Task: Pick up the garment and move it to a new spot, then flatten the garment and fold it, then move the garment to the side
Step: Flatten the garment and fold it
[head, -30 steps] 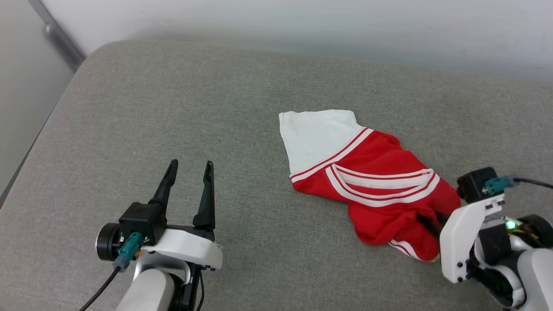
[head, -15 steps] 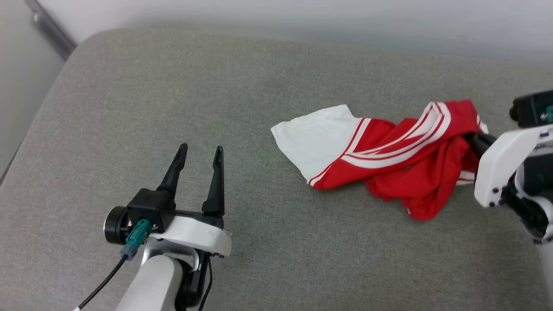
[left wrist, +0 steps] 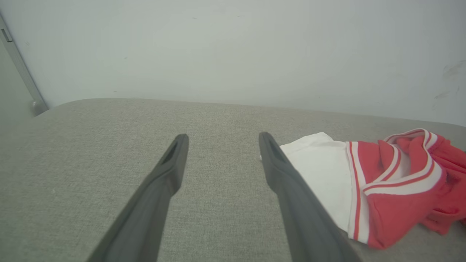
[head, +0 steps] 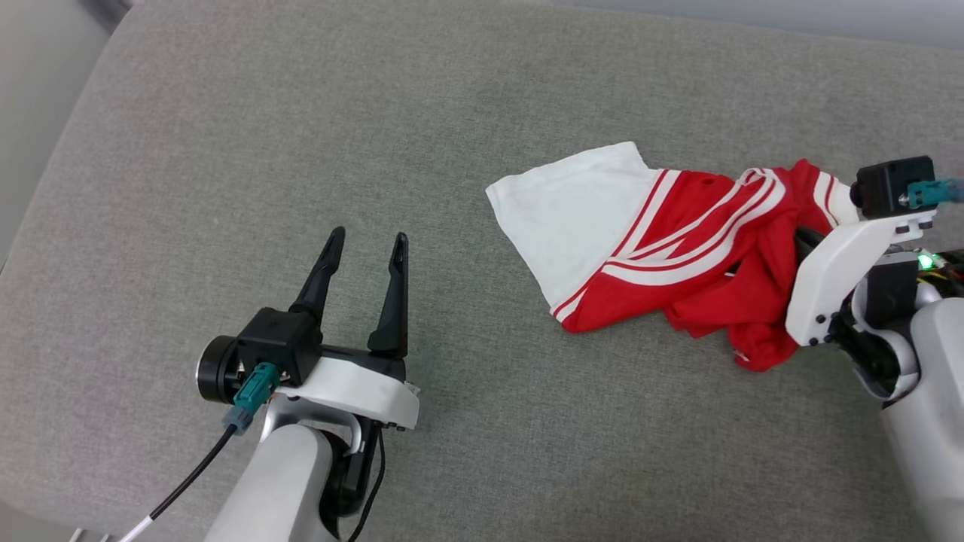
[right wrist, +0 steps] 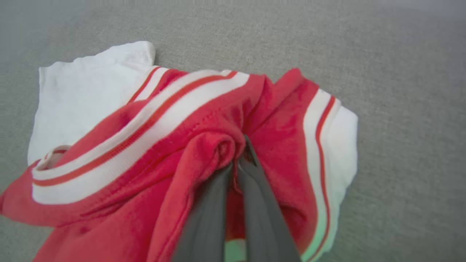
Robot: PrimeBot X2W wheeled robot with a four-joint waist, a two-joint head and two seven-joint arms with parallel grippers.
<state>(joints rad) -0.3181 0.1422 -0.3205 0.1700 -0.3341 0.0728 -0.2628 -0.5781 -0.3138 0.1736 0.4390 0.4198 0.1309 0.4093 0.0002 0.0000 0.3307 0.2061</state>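
Where right gripper (right wrist: 238, 153) meets cloth, two long dark fingers pressed together, pinching bunched fold of red soft-fabric jersey (head: 700, 256) with red-and-white striped trim. Jersey crumpled on right half of grey coarse-woven upholstered cushion (head: 301, 150), pinched part humped into ridge. Flat white sleeve (head: 572, 211) spread toward cushion middle. Left gripper (head: 367, 235) over left half of cushion, tapered matte fingers spread wide, nothing between them, well apart from jersey. Pale smooth wall (left wrist: 233, 54) beyond cushion's rounded far edge.
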